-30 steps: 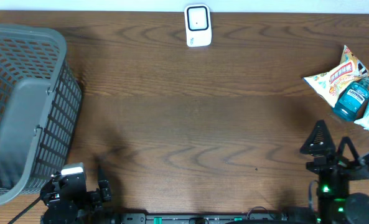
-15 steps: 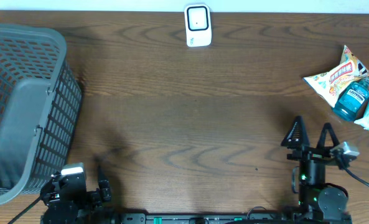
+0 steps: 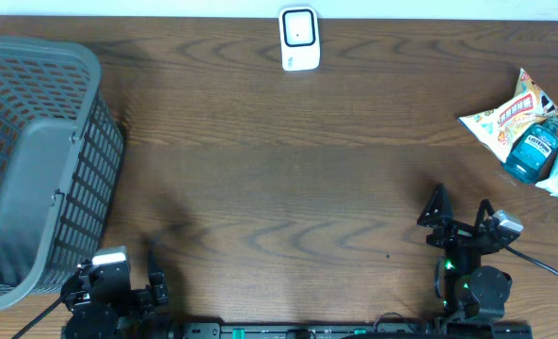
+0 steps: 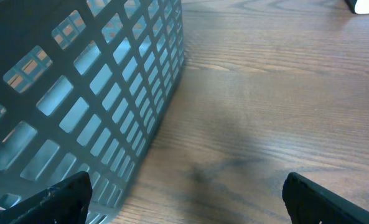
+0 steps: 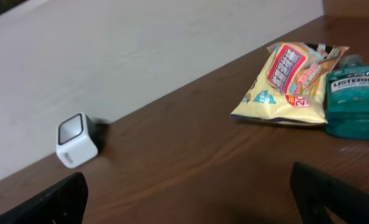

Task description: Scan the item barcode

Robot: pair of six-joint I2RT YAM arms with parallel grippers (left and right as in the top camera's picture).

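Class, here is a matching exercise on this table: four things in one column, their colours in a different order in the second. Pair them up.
Things:
1. basket
2. scanner
3. snack bag
4. bottle

Colours:
A. teal
B. grey
C. yellow with a red label
D. white

Pairs: 1-B, 2-D, 3-C, 4-A

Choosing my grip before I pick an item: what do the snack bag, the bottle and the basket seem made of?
Snack bag: thin glossy printed plastic film, judging by its crinkles and sheen. Bottle: teal plastic, probably rigid, since its body looks see-through. Basket: matte grey moulded plastic, going by its even grid of holes.
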